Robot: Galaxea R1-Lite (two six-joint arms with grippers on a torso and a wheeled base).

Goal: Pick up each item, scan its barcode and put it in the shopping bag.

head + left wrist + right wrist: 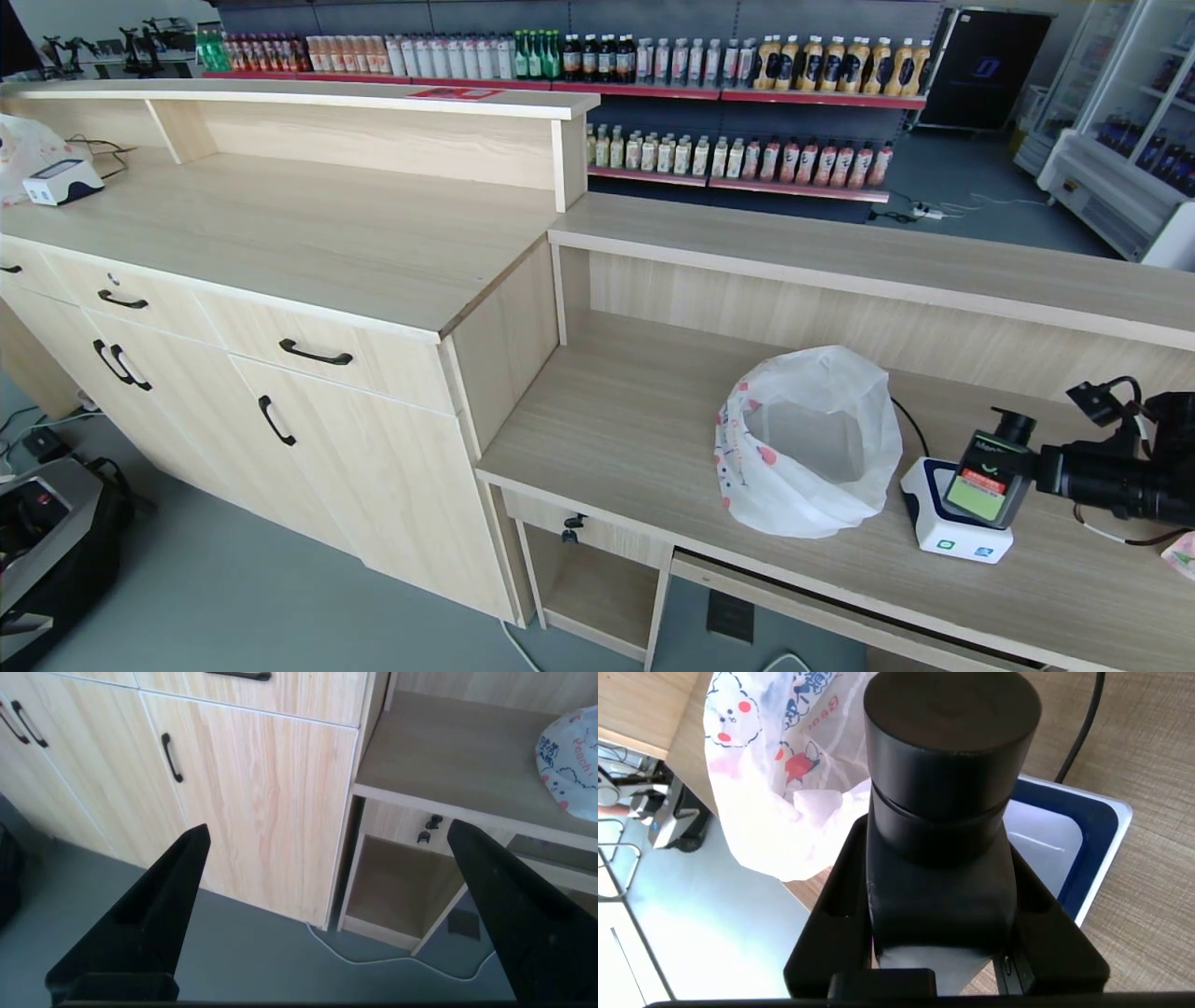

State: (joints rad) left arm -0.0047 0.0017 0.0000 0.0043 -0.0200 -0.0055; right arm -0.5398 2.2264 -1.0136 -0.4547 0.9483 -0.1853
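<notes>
Item [988,478] – dark container with round black cap, green and red label facing the head camera; held in the right gripper [1016,467], whose two fingers are closed against its sides; positioned directly over the scanner [945,534], contact between them not discernible; in the right wrist view the item [941,812] stands between the right gripper [943,945] fingers, with the scanner [1069,849] beneath it.
Scanner – white body, blue rim; on the lower counter [616,420], black cable [910,420] running off behind it.
Shopping bag [808,439] – white, thin plastic with small cartoon prints, mouth open; just beside the scanner, on the robot's left of it; also seen past the item [771,765].
Left gripper [327,831] – fingers spread wide, nothing between them; hanging over the floor before a cabinet door [262,793].
Surroundings – higher counter [280,224] with a second scanner [61,182] at its far end; shelves of bottled drinks [653,56] behind.
</notes>
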